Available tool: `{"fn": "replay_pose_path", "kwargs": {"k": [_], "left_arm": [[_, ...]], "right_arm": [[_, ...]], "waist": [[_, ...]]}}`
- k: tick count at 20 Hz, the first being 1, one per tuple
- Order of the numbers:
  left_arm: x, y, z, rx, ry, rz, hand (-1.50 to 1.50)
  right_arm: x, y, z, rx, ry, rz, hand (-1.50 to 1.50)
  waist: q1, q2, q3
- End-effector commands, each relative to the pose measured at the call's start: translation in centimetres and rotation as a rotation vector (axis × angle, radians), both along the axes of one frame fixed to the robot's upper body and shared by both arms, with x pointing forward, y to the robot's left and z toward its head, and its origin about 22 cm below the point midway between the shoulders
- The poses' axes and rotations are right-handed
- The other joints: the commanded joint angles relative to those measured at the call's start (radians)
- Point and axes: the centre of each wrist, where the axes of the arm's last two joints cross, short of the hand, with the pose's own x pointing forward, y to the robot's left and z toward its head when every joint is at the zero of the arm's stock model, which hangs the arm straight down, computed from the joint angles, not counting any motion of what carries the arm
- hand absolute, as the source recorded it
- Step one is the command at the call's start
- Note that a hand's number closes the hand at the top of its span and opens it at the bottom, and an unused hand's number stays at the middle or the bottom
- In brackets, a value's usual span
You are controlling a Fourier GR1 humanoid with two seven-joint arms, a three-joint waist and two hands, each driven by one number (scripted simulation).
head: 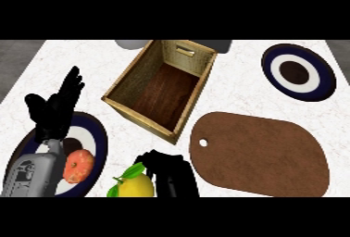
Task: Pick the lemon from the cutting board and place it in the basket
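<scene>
We are looking straight down on the white marbled worktop (82,55), and our right robot hand (171,173) sits low in the middle of the view, its black fingers curled round the lemon (137,186), which shows yellow with green leaves at its left side. The lemon is off the cutting board (263,150) now, held just left of the brown board's near corner and in front of the basket (130,78). That wooden basket stands beyond, tilted on the diagonal, its dark floor bare. Over on the left, our left robot hand (54,109) is up with its fingers straight and spread, above a dark-rimmed plate (96,134) that carries a reddish-orange fruit (78,165). A second dark-rimmed plate (298,71) lies far right, well apart from everything, beyond the board.
</scene>
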Motion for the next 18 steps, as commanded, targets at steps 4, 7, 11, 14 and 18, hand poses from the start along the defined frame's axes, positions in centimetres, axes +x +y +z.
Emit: {"fn": "replay_pose_path", "kwargs": {"k": [4,7,11,14,18], "left_arm": [[-0.2,-0.1,-0.3,0.005,0.002,-0.024,0.00],[0.0,-0.6,-0.5,0.000,0.015,-0.018,0.00],[0.3,-0.5,0.0,0.003,0.007,-0.030,0.00],[0.7,-1.0,0.6,0.003,-0.010,-0.026,0.00],[1.0,-0.5,1.1,0.010,-0.001,-0.046,0.00]], "right_arm": [[3.1,0.8,4.0,0.134,-0.032,-0.137,1.50],[5.0,1.3,5.9,0.119,-0.055,-0.190,1.50],[7.9,2.5,9.0,0.074,-0.074,-0.273,1.50],[10.0,3.3,11.3,0.047,-0.059,-0.336,1.50],[12.6,5.0,13.7,-0.055,-0.074,-0.408,1.50]], "waist": [[0.015,0.000,-0.001],[0.011,0.003,-0.003],[0.019,0.002,-0.003],[0.022,0.002,-0.002],[0.048,0.008,-0.003]]}}
